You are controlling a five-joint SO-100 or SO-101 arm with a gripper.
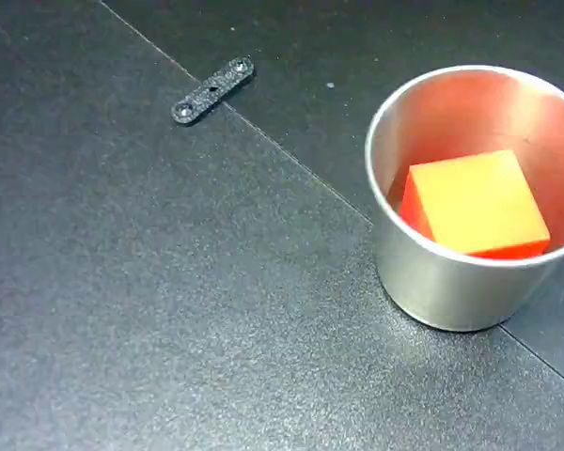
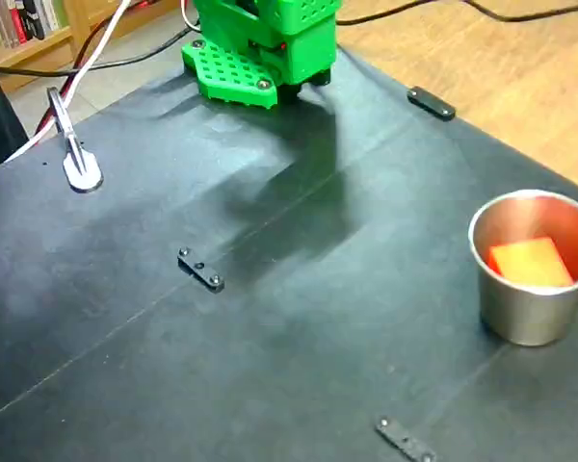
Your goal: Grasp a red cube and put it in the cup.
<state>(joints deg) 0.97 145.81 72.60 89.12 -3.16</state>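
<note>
Red cube [image 1: 479, 202]: lies inside the cup [image 1: 451, 282], tilted, one edge leaning on the inner wall; the task looks done.
Tool: out of sight in both fixed views; only the green arm base [image 2: 265, 48] shows, well apart from the cup, so its fingers cannot be judged.
Table [image 2: 270, 337]: black matte mats, seams, small black brackets [image 1: 212, 90].
Room: wood floor, bookshelf, cables.

Bright green printed arm base [image 2: 260, 43], perforated flat foot plate, black screws, dark underside.
</note>
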